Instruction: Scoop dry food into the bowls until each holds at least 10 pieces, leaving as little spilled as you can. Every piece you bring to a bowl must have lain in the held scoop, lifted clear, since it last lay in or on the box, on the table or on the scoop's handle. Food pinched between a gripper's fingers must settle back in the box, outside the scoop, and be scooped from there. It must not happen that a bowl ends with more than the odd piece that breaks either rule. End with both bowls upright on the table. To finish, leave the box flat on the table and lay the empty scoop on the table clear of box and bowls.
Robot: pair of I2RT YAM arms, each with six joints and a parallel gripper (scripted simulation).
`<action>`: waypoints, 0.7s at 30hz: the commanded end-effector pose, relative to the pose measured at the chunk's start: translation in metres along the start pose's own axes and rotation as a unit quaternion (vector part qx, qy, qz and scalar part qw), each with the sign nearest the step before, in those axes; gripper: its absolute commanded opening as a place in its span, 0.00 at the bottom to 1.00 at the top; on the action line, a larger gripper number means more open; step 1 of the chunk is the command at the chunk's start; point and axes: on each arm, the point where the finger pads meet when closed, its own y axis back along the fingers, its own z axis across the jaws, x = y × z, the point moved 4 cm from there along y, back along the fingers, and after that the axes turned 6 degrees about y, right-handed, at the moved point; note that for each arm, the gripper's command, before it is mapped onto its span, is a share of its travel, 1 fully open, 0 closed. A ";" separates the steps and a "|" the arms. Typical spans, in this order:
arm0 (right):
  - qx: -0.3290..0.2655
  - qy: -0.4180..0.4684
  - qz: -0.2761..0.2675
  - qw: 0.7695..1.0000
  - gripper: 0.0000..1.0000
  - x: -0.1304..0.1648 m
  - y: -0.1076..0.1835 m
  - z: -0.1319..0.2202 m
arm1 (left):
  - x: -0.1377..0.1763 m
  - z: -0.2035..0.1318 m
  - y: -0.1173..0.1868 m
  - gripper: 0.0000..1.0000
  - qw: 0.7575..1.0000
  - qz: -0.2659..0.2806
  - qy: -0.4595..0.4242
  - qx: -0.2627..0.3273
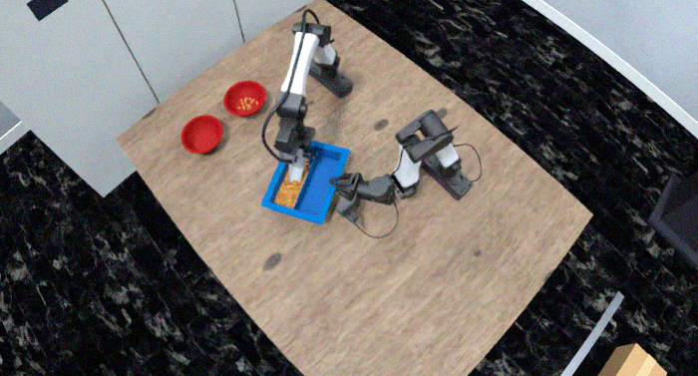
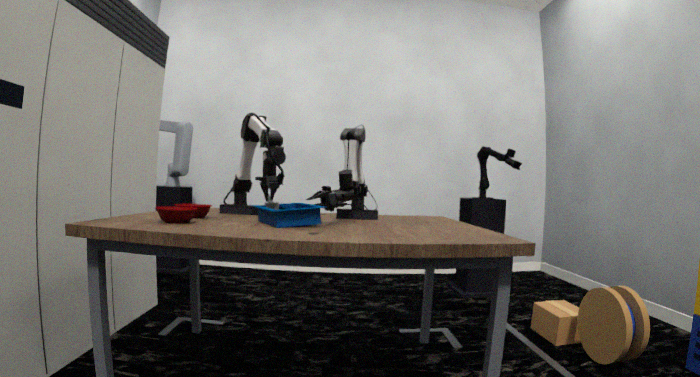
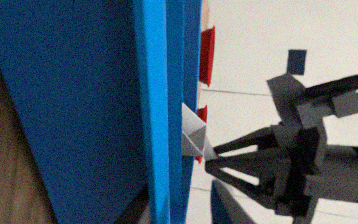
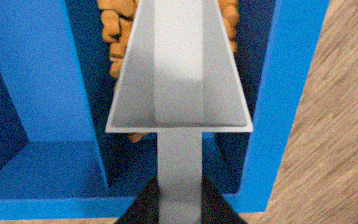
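Note:
The blue box (image 1: 295, 213) (image 2: 291, 218) (image 4: 294, 100) has a divider; dry food (image 1: 286, 196) (image 4: 112, 25) lies in one half and the other half looks empty. My right gripper (image 1: 297, 158) (image 2: 271, 200) is shut on the handle of the grey scoop (image 1: 295, 173) (image 4: 178, 75), which is over the food half. No pieces show on its visible inside. My left gripper (image 1: 333, 182) is slightly open at the opposite box wall, which shows between its fingers in the left wrist view. One red bowl (image 1: 236, 90) holds several pieces; the other red bowl (image 1: 201, 134) looks empty.
Both bowls stand upright on the wooden table (image 1: 389, 282) near its edge by the white cabinets (image 1: 194, 28). The right arm reaches over the table between its base and the box. The left arm stands low beside the box's food-free half.

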 end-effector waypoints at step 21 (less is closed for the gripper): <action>-0.027 -0.002 -0.019 0.999 0.00 -0.004 0.014 -0.017 | -0.005 -0.048 -0.005 0.00 0.997 -0.001 -0.054 0.048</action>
